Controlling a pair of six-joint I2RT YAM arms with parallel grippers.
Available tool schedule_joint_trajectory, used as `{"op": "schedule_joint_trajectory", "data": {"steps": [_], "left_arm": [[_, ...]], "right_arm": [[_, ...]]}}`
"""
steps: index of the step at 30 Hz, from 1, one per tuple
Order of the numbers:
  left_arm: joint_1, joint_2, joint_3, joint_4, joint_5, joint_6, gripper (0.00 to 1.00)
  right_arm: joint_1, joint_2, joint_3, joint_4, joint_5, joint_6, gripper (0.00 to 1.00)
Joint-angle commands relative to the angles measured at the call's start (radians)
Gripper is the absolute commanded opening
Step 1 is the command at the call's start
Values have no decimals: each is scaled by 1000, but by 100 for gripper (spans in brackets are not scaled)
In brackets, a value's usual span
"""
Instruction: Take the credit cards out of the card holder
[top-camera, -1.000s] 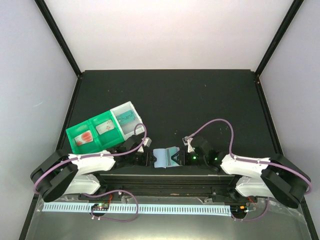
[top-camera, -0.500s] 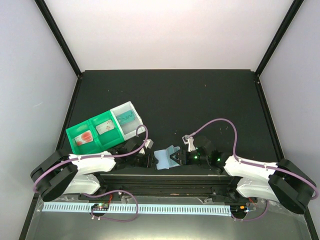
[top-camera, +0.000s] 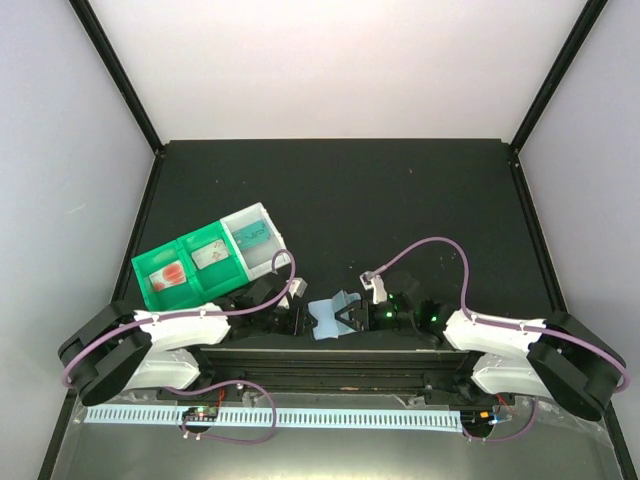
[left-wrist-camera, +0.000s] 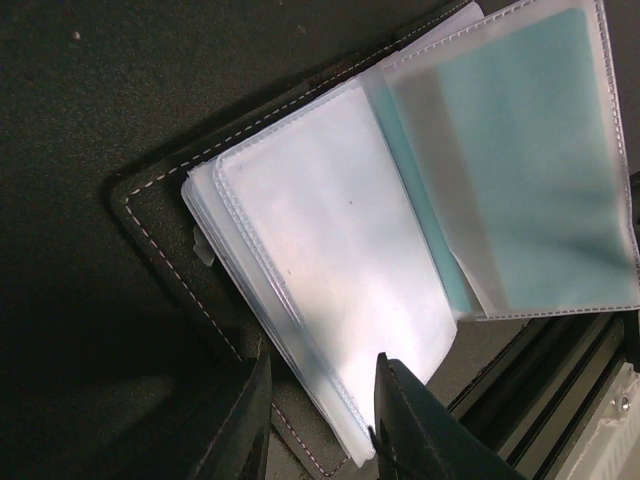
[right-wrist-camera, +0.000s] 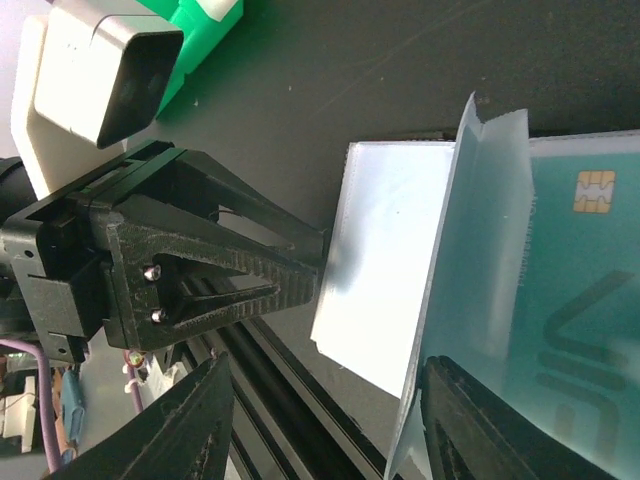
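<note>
The pale-blue card holder (top-camera: 330, 318) lies open at the table's near edge between my two grippers. In the left wrist view its clear sleeves (left-wrist-camera: 330, 250) sit on a black stitched cover. A teal card (right-wrist-camera: 580, 300) with a gold chip lies flat beside a sleeve page that stands raised; it also shows in the left wrist view (left-wrist-camera: 520, 160). My left gripper (left-wrist-camera: 322, 400) is open at the holder's left edge. My right gripper (right-wrist-camera: 330, 380) is open, with the raised sleeve page against its right finger (right-wrist-camera: 470, 420).
A green two-compartment tray (top-camera: 150, 262) stands at the left; a whitish card with red print (top-camera: 170, 273) lies in its left compartment. A white bin (top-camera: 262, 215) adjoins it and holds a teal card. The black rail of the arm mount (top-camera: 330, 352) runs on my side of the holder.
A clear sleeve page beside the teal card has risen from lying flat to standing up. My right gripper has shifted slightly left towards the holder. The left gripper has stayed put.
</note>
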Motion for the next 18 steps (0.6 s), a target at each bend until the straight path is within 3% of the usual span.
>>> {"op": "schedule_joint_trajectory", "data": {"steps": [1, 6, 13, 18], "left_arm": [[-7, -21, 12, -14, -3, 1, 31], [-7, -36, 17, -32, -12, 3, 32], [-7, -76, 17, -58, -40, 3, 32], [-7, -102, 8, -70, -55, -1, 36]], "right_arm": [[9, 5, -9, 50, -23, 4, 52], [14, 15, -4, 56, -26, 5, 54], [36, 47, 14, 58, -29, 1, 70], [51, 75, 24, 80, -34, 6, 72]]}}
